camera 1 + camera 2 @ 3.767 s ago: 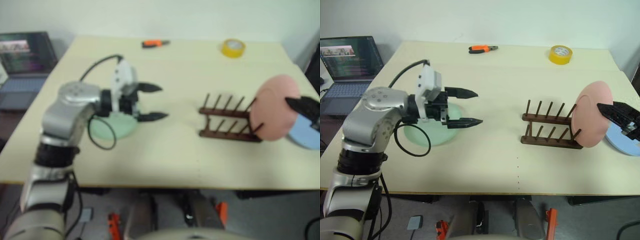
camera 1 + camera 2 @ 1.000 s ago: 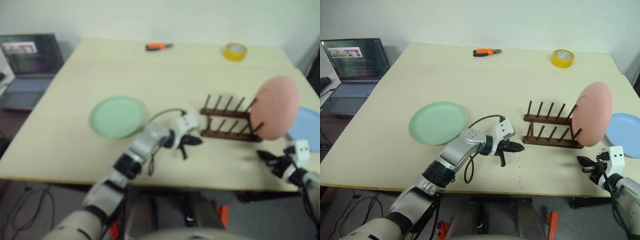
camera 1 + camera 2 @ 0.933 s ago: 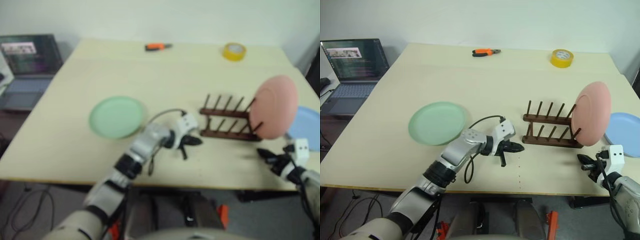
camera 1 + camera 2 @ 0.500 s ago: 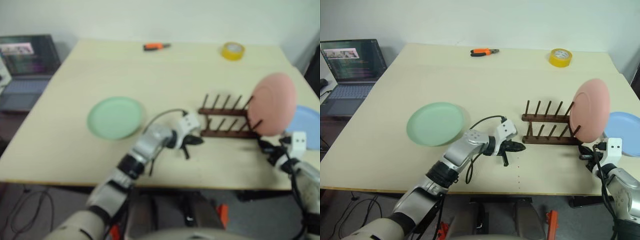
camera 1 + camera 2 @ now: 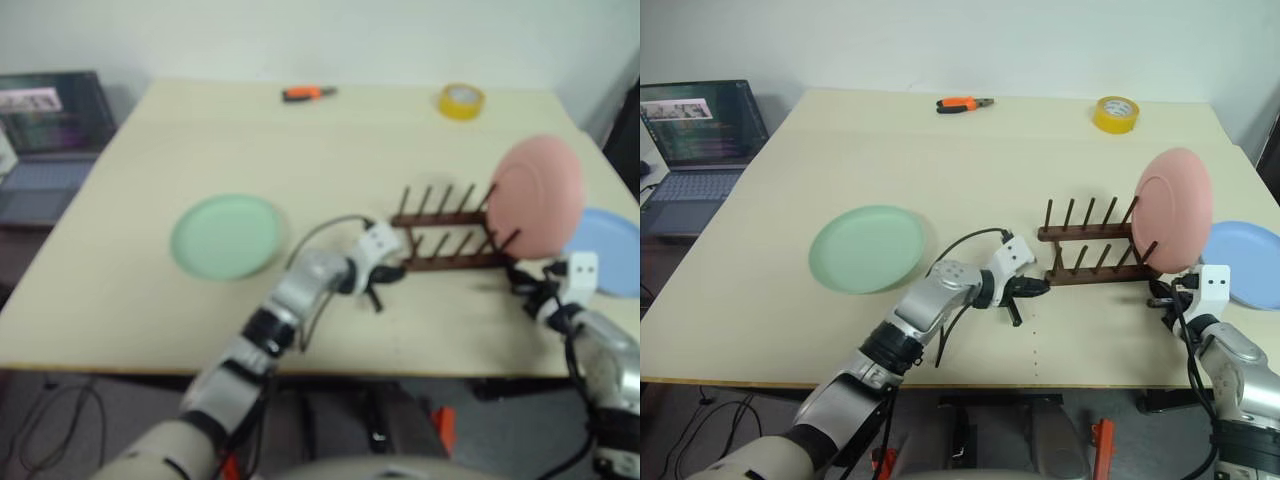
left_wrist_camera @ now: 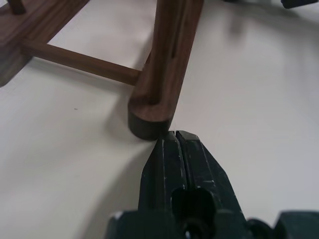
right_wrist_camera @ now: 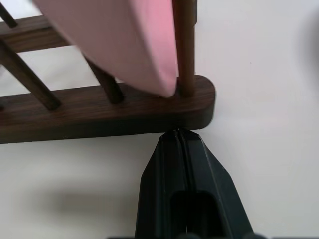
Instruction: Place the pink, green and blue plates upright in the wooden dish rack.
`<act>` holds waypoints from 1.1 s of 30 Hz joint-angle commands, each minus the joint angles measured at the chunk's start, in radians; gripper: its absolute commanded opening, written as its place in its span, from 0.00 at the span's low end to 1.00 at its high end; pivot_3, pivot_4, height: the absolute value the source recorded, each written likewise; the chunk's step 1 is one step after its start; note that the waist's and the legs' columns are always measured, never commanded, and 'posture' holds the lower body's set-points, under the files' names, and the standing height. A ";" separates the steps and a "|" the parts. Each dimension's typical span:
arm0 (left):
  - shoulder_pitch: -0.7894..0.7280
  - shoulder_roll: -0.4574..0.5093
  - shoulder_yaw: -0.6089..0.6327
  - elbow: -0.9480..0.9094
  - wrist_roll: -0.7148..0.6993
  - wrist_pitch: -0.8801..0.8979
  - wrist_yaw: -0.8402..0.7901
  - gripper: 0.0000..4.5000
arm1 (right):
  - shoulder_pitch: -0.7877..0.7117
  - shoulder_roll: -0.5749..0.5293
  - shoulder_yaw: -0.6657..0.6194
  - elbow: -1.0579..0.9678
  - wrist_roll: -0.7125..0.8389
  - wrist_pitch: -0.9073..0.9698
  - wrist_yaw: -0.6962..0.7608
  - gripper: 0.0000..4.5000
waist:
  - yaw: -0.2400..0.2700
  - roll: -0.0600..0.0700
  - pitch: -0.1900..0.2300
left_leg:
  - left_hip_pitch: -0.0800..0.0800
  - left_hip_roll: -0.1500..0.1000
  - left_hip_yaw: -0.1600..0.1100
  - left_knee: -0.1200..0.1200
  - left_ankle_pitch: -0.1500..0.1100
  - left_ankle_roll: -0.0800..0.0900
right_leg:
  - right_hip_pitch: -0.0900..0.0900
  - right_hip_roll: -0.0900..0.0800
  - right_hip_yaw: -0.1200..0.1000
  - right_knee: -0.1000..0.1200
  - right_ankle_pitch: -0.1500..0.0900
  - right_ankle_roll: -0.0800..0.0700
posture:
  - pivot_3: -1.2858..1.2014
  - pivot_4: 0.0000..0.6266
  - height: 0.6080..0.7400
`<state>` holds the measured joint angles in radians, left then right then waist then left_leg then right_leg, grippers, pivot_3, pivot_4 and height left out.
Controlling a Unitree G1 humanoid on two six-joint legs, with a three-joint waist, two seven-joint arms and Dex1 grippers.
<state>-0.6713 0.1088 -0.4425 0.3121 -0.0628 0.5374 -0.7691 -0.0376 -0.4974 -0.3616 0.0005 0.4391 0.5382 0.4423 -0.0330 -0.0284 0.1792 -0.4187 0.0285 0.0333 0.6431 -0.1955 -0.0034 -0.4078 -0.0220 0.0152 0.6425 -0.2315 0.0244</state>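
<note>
Both arms have come in low against the wooden dish rack [image 5: 1092, 248] since the earlier frames, when the left gripper [image 5: 1037, 287] hung over the green plate [image 5: 867, 248] and the right gripper [image 5: 1160, 296] held the pink plate [image 5: 1174, 211] at the rack's end. Now the pink plate stands upright in the rack's right end slot, leaning between pegs.

Left gripper: fingers pressed together, empty, tips touching the rounded end of the rack's near rail at the rack's 9 o'clock end, as the left wrist view shows. Right gripper: fingers likewise closed and empty, tips against the near rail's side near the right end, at the rack's 5 o'clock, just below the pink plate's lower rim.

From the rack, the green plate lies flat at 9 o'clock, well apart, on the table [image 5: 940, 170]. The blue plate [image 5: 1244, 264] lies flat at 3 o'clock, close to the table's right edge. Open tabletop stretches toward 12 o'clock, where pliers [image 5: 963, 103] and a yellow tape roll [image 5: 1113, 113] sit near the far edge. A laptop [image 5: 695, 135] sits off the left edge.
</note>
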 commanded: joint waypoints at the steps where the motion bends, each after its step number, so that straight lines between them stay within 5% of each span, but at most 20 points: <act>1: -0.023 -0.013 0.024 0.002 0.015 -0.026 0.027 0.01 | -0.001 0.015 0.035 0.008 -0.018 0.002 0.003 0.01 | 0.000 0.000 0.000 | 0.000 0.000 0.000 0.000 0.000 0.000 | 0.000 0.000 0.000 0.000 0.000 0.000 | 0.52 0.24 1.00; 22: -0.062 -0.016 0.073 0.093 0.034 -0.084 0.073 0.01 | -0.009 0.034 0.042 -0.016 -0.017 0.005 0.010 0.01 | 0.003 0.000 0.000 | -0.001 0.000 0.001 -0.003 0.000 0.000 | -0.001 0.000 0.000 -0.001 0.000 0.000 | 0.52 0.24 1.00; 33: 0.044 0.091 0.027 -0.207 -0.077 0.031 -0.168 0.01 | 0.069 -0.017 0.052 -0.108 0.043 0.088 0.101 0.01 | 0.003 -0.001 0.000 | 0.001 0.001 0.000 -0.014 0.000 0.000 | -0.004 0.001 0.000 -0.001 -0.005 -0.006 | 0.52 0.24 1.00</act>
<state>-0.6281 0.1979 -0.4003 0.1802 -0.1139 0.5562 -0.8986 0.0222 -0.5081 -0.3298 -0.1184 0.4853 0.6060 0.5321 -0.0305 -0.0290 0.1795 -0.4180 0.0293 0.0324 0.6296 -0.1955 -0.0035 -0.4116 -0.0206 0.0151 0.6423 -0.2368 0.0176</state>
